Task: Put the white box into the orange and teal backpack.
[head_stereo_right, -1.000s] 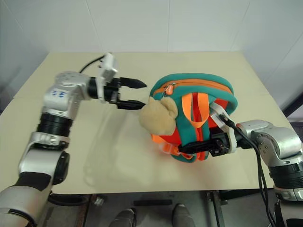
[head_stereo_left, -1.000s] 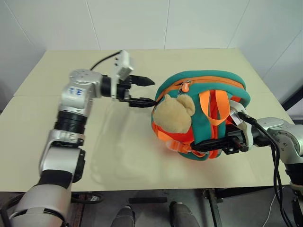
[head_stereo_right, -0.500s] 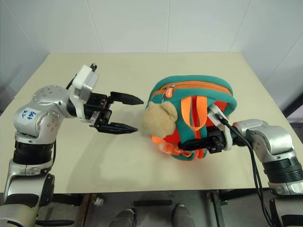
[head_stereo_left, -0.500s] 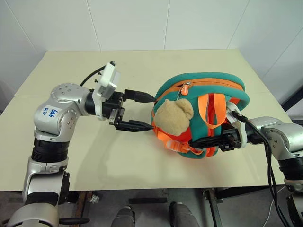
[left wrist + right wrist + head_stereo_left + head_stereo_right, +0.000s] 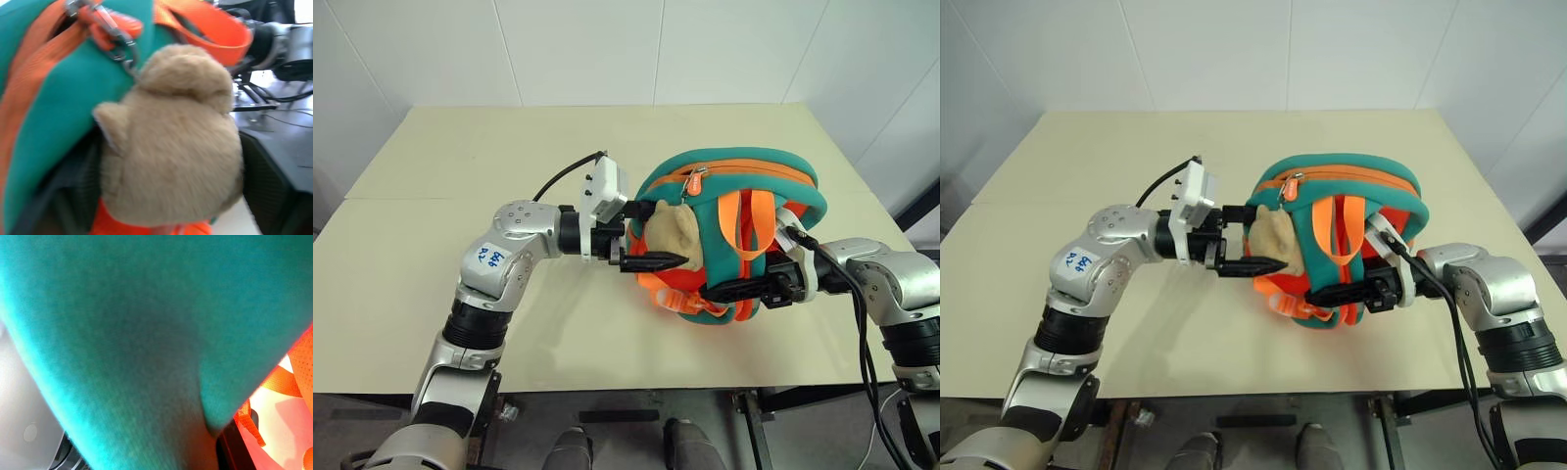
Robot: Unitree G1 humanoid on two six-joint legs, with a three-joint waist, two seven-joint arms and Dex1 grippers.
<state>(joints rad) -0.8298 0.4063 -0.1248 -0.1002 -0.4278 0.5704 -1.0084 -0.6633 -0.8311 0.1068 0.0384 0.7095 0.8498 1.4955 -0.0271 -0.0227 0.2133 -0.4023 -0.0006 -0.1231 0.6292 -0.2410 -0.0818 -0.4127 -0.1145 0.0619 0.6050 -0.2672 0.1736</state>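
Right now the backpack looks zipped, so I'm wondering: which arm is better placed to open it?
Probably left. Its pincer is by the plush bear, just below the zip pull; the right pincer is shut low on the backpack.

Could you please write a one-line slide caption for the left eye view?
Left claw reaches the plush bear on the orange and teal backpack while the right claw grips its lower edge.

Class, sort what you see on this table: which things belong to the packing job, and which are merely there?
Job: orange and teal backpack, left tool around its plush bear, right tool at its lower edge.
Merely there: table, black cables.
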